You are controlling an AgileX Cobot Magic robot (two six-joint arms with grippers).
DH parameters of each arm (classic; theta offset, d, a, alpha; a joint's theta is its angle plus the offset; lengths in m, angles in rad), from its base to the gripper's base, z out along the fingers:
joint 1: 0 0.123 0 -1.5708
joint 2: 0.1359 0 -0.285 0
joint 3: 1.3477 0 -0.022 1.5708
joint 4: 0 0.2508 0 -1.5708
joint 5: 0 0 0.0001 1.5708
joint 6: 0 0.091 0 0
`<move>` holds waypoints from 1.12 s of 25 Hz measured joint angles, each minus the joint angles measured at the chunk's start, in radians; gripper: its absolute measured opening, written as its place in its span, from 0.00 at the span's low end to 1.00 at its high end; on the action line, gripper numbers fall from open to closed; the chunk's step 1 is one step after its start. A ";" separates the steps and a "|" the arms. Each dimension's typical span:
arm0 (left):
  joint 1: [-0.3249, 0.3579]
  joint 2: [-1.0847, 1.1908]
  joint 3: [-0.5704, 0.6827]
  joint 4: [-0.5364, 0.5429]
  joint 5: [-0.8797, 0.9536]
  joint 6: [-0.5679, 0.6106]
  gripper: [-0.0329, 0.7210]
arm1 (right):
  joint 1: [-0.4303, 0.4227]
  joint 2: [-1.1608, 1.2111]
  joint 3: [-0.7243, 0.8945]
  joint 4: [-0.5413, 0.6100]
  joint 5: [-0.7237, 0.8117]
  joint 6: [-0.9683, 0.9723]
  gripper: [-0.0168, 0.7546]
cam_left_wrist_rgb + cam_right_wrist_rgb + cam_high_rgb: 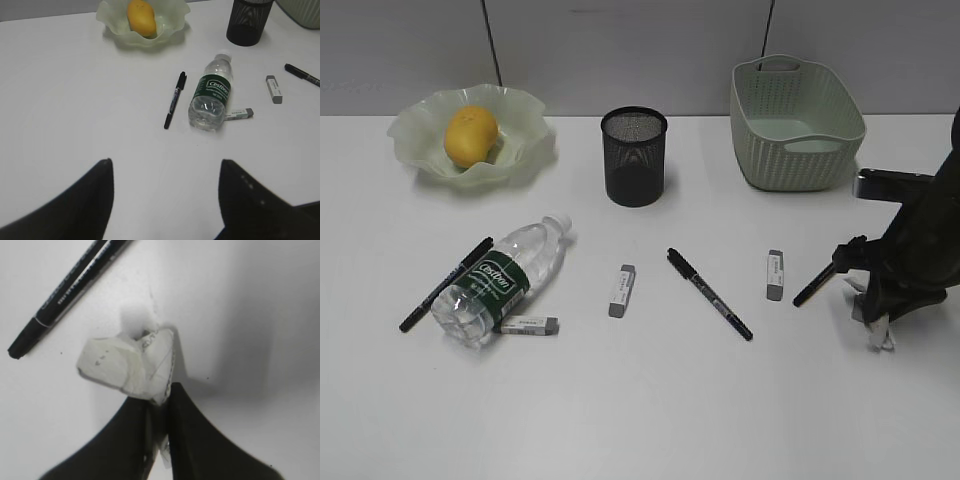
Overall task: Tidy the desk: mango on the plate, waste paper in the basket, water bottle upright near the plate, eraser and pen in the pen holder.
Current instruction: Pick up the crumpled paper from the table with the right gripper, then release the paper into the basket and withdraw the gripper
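The mango (470,135) lies in the green ruffled plate (528,118) at the back left. The water bottle (505,280) lies on its side at the front left of the desk (640,400). My right gripper (160,395) is shut on the crumpled waste paper (125,367) at the right edge (878,335), low over the desk. The basket (800,150) stands behind it. The pen holder (634,157) stands at the back middle. My left gripper (165,167) is open and empty over bare desk; it is out of the exterior view.
Three black pens lie on the desk: left of the bottle (445,284), in the middle (710,293), and by the right gripper (815,285). Three grey erasers lie by the bottle (530,325), in the middle (621,290) and right of middle (775,275).
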 joint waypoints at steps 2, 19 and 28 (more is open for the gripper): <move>0.000 0.000 0.000 0.000 0.000 0.000 0.70 | 0.000 0.000 0.000 0.000 0.009 -0.008 0.16; 0.000 0.000 0.000 0.000 0.000 -0.001 0.70 | 0.000 -0.150 -0.318 0.049 0.028 -0.024 0.15; 0.000 0.000 0.000 0.000 0.000 -0.001 0.70 | 0.000 0.020 -0.555 0.073 -0.183 -0.024 0.15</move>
